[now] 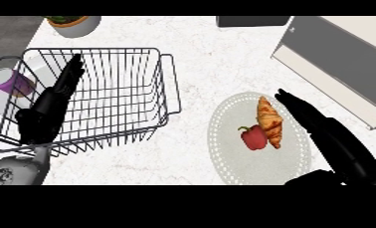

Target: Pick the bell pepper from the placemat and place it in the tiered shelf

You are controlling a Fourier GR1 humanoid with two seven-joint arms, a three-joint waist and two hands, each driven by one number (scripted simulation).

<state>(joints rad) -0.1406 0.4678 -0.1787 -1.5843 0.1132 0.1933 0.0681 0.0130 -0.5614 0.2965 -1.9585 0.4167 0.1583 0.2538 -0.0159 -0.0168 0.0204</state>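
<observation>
A red bell pepper [254, 138] with a green stem lies on a round white placemat [229, 160] at the lower right of the counter, touching a croissant [270, 121] on its right. My right hand [327, 133] is open, its straight fingers stretched along the placemat's right edge, just right of the croissant and apart from the pepper. The wire basket [110, 97] stands at the left. Over its left side my left hand [50, 105] is open, fingers pointing up and away.
A purple cup [16, 83] sits at the far left behind the basket. A potted plant [73, 24] stands at the back left. A grey and cream tiered shelf fills the right back corner, with a dark object [253, 21] at the back edge.
</observation>
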